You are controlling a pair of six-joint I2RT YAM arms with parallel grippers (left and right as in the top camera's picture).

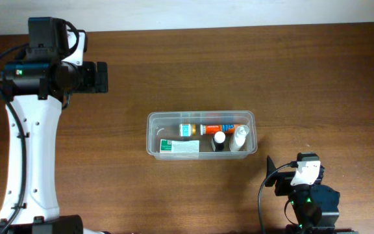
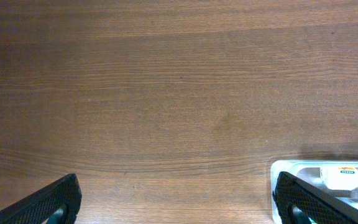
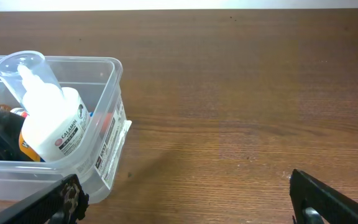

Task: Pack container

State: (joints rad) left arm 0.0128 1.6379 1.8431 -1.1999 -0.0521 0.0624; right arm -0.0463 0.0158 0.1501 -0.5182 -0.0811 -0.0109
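Observation:
The clear plastic container (image 1: 200,114) stands mid-table. It holds a green-and-white tube (image 1: 178,148), a small labelled bottle (image 1: 187,130), an orange tube (image 1: 221,128), a black bottle with a white cap (image 1: 219,140) and a white bottle with a clear cap (image 1: 239,138). My left gripper (image 1: 101,77) is open and empty, well to the container's upper left. In the left wrist view (image 2: 179,205) a container corner (image 2: 284,167) shows by the right finger. My right gripper (image 1: 273,177) is open and empty, to the container's lower right. In the right wrist view (image 3: 185,199) the container wall (image 3: 114,74) and the white bottle (image 3: 51,121) are at left.
The brown wooden table (image 1: 304,78) has a pale strip along its far edge. The left arm's white column (image 1: 28,156) rises at the left side. The right arm's base (image 1: 310,205) sits at the front edge.

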